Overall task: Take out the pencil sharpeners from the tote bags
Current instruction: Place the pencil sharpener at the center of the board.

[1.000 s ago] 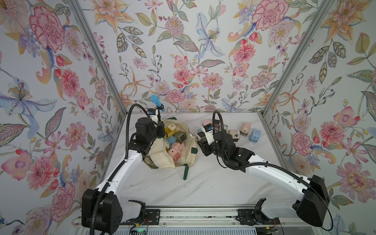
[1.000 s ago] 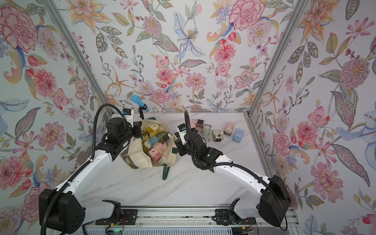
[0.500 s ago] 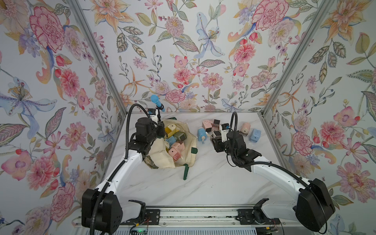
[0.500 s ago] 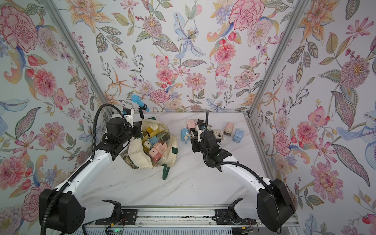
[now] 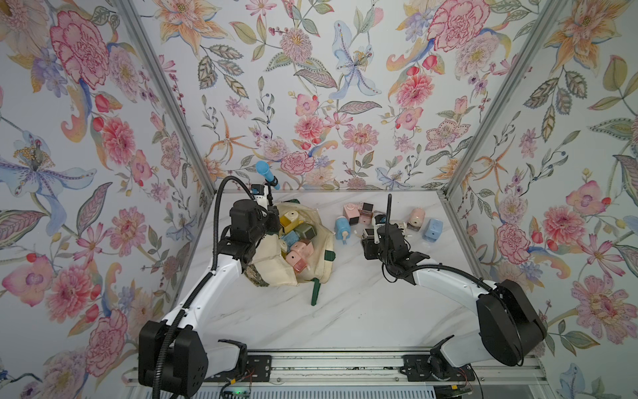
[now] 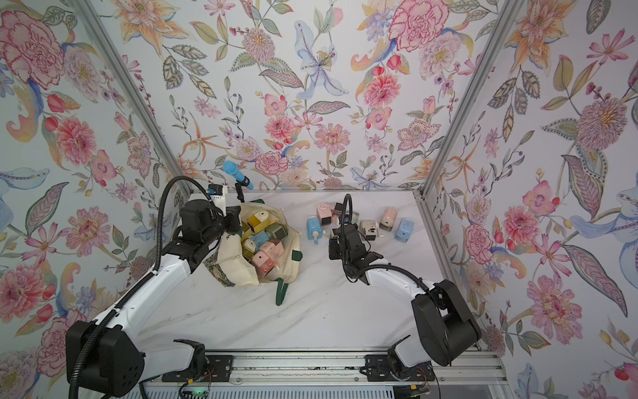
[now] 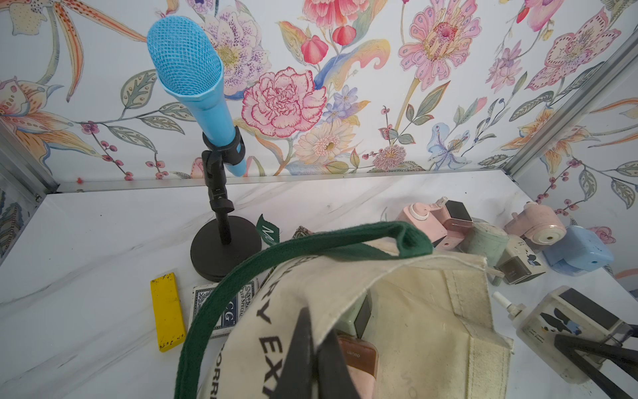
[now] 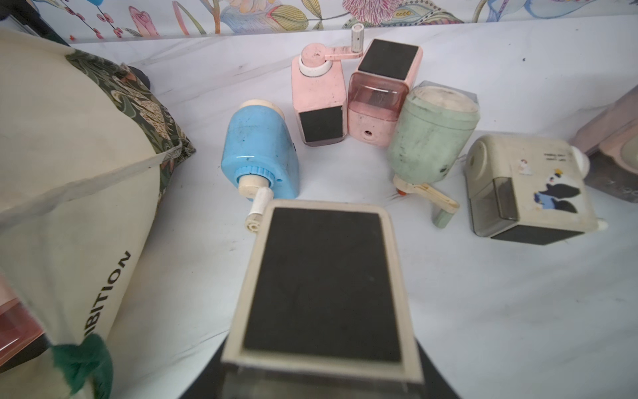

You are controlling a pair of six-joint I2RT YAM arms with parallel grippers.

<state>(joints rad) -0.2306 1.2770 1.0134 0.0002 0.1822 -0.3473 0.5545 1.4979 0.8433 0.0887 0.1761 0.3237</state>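
Pencil sharpeners (image 5: 298, 247) are lying heaped inside the tote bag (image 5: 269, 269) in both top views, others loose near the right gripper (image 5: 369, 238). Left wrist view: the left gripper (image 7: 316, 345) is pinching the bag's rim, microphone stand (image 7: 224, 255), yellow bar (image 7: 167, 311) and card deck (image 7: 234, 314) behind. Right wrist view: jaws are clamping a cream sharpener (image 8: 324, 283).
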